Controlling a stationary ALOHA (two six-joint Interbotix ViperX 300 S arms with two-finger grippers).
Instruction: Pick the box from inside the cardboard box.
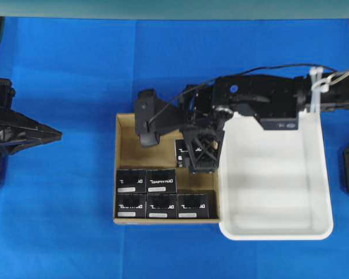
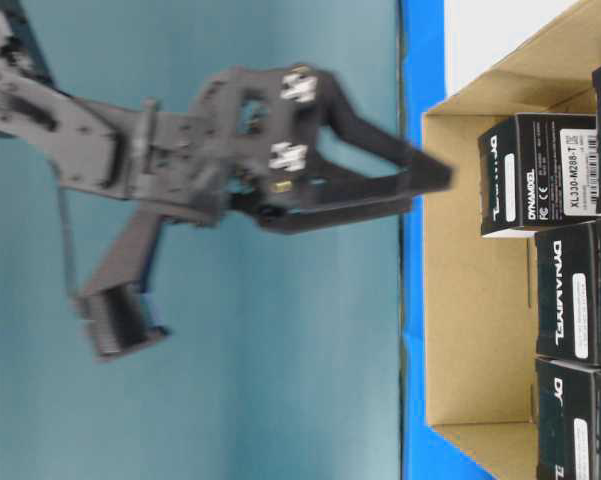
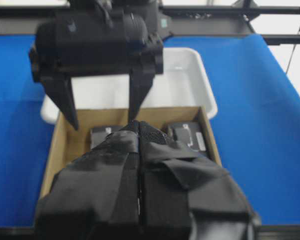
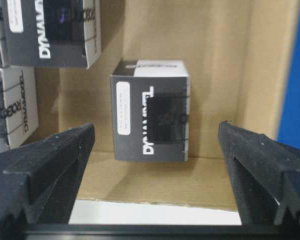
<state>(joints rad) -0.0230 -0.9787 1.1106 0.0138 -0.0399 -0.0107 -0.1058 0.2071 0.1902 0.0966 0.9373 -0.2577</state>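
So far you have only lined up: your right gripper (image 4: 154,145) hangs over the cardboard box (image 1: 125,125) with its fingers (image 4: 45,165) spread wide and empty, the lone black box (image 4: 150,117) lying between them by the carton's wall nearest the white tray (image 1: 322,174). Descending, closing and lifting remain. Your left gripper (image 3: 139,150) waits shut, well clear of the carton.

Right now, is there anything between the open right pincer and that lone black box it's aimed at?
No. In the right wrist view, only bare cardboard box floor lies between the right pincer and the lone black box.
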